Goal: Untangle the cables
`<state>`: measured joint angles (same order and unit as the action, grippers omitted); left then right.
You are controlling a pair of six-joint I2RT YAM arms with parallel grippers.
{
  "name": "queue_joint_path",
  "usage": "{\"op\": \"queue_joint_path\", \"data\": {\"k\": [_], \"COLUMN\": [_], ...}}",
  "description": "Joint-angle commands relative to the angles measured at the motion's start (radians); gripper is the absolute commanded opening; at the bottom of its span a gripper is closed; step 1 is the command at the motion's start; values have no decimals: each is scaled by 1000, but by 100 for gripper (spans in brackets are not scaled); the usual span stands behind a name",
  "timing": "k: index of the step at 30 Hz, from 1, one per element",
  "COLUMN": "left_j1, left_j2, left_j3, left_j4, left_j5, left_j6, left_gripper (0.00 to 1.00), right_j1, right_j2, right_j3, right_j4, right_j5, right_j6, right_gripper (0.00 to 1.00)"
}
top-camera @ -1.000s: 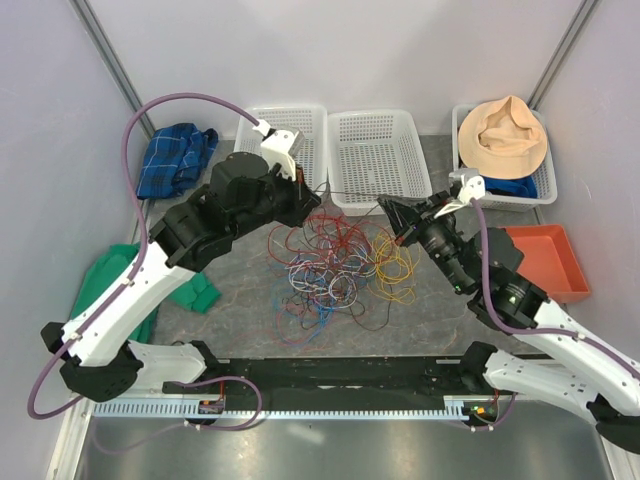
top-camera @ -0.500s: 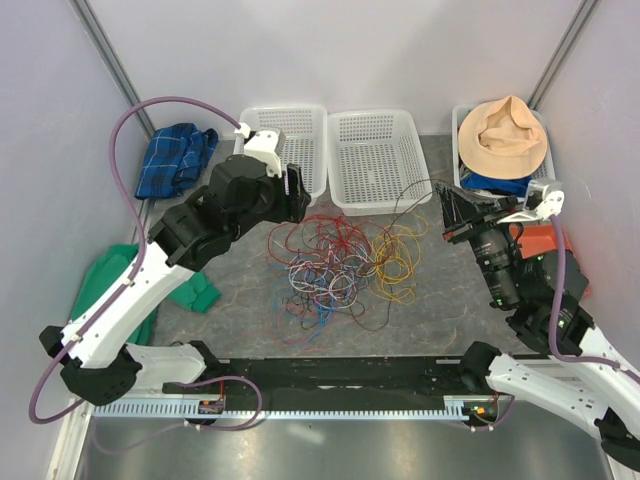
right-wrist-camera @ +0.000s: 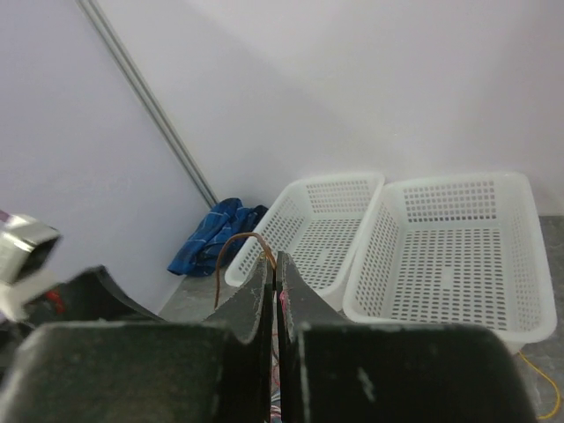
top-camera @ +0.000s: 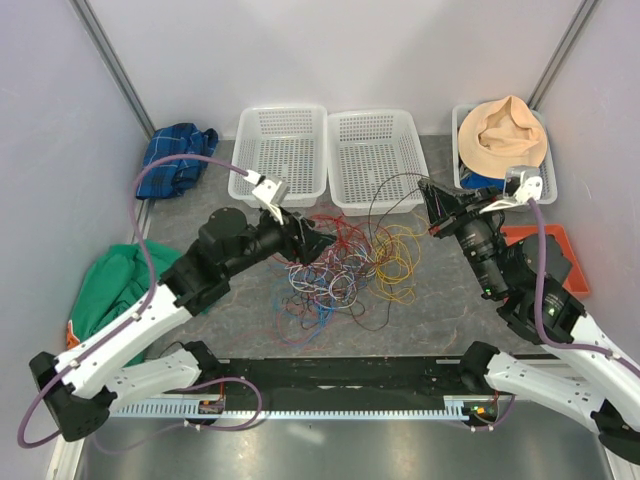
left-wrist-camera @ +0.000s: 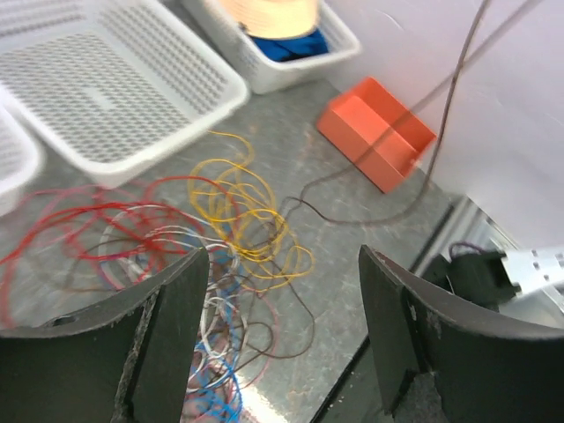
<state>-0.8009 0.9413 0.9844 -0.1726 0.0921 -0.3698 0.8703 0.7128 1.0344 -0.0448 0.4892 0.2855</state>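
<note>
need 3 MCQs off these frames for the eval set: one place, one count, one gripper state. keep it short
1. Where is the tan hat?
A. in the rightmost white basket
B. in the orange tray
C. on the cable pile

2. How many white baskets stand in the back row?
A. two
B. three
C. four

3. What is the right gripper doing?
A. open over a basket
B. shut on a dark brown cable
C. shut on a yellow cable

Answers:
1 A: the hat sits in the far-right basket, over blue cloth.
2 B: the top view shows three in a row.
3 B: in its wrist view the jaws are pressed together and the brown cable loops out from them.
</note>
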Motion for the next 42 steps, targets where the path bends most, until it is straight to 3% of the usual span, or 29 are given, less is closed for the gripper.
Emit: {"op": "queue_joint_path", "data": {"k": [1,11,22,25,26,28,29,30,32,33,36,38,42], "left_j1": [-9,-49,-92,-93,-93,-93,-93,-93,-92,-92,-84,-74,-50], "left_j2": [53,139,263,289,301,304,294,281,261,248,244,251,255], "left_j3": [-102,-188,-173,-150,-135,-119,-103,-90,-22,9,158,271,430], "left_j4": [341,770,904,907,900,863,842,803,641,580,331,198,78], "left_j5": [147,196,316,353,360,357,330,307,232,201,71,32,-6], "left_j6": [-47,-96,-93,-89,-87,-81,-74,-69,-45,-40,-50,-57,-61], "left_gripper": [76,76,75,59,43,21,2,2,2,2,2,2,2], "right_j1": [-1,-2,-1,-1,-1,1,-1,-1,-1,-1,-1,-1,1], "right_j2": [27,68,89,96,94,90,80,77,57,51,21,-2,-53], "right_j3": [101,141,130,128,125,119,116,109,101,92,70,53,-2], "right_j4": [5,-12,0,-1,-1,-4,-10,-18,-49,-62,-119,-135,-165], "right_j5": [-76,-178,-221,-222,-222,-213,-207,-201,-149,-134,-45,12,77], "right_j6": [44,119,153,153,153,149,144,136,115,107,90,83,81], "right_gripper": [0,0,0,0,0,0,0,6,33,58,88,98,98]}}
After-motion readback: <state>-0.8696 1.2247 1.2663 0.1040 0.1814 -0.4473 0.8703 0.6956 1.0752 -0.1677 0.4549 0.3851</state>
